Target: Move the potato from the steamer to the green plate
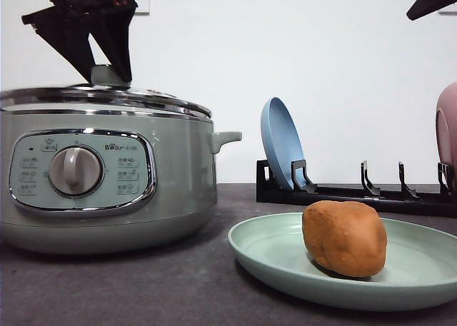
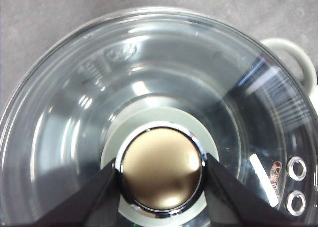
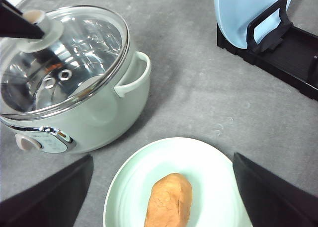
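Two arms work over a grey table [image 1: 143,290], and the big pot is the landmark for everything here. The steamer [image 1: 107,176] sits at the left of the front view, its dial panel [image 1: 82,170] facing the camera and its glass lid [image 3: 64,58] resting on the rim. Directly above it, the left gripper [image 2: 161,170] has its fingers [image 2: 94,197] pressed against both sides of the lid knob [image 2: 161,172], pinching it; the left wrist view shows the chrome-ringed knob squeezed between the two black tips, with the pot's side handle [image 2: 298,63] past the lid's edge. To the right of the steamer, nearer the camera, lies the green plate [image 1: 271,251], flat on the table and apart from the pot. The potato [image 1: 345,238] rests on that plate, a little off its middle. Behind the plate, farther right of the steamer, a black rack [image 1: 357,194] holds a blue plate [image 1: 280,142] upright on edge, and a pink dish [image 1: 448,126] stands at the rack's far end. The right gripper [image 3: 164,187] hangs above the green plate with its fingers [image 3: 49,197] spread wide on either side of the potato, touching nothing.
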`<state>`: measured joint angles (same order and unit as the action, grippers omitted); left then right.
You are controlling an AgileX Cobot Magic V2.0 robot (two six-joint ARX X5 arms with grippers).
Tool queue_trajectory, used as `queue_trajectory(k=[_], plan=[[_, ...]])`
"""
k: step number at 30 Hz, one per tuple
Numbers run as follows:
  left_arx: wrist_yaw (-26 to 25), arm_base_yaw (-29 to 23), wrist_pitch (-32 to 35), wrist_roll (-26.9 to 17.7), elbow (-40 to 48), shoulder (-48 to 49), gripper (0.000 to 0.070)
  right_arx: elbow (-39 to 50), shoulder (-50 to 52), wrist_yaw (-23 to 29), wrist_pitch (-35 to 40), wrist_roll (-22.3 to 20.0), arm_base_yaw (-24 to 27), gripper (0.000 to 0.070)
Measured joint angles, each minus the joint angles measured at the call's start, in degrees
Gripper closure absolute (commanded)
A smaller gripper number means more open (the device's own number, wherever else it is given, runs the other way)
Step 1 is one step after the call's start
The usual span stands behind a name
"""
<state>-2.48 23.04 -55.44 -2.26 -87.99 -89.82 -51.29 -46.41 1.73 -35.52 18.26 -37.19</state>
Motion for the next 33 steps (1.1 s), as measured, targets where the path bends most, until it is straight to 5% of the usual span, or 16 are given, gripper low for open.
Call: queue_trajectory(k=[33], plan=[[1.67,0.51,0.72,-1.78,0.0,-0.15,0.0699,0.0,0.0,0.0,-0.07,-0.12,0.0,0.0131]])
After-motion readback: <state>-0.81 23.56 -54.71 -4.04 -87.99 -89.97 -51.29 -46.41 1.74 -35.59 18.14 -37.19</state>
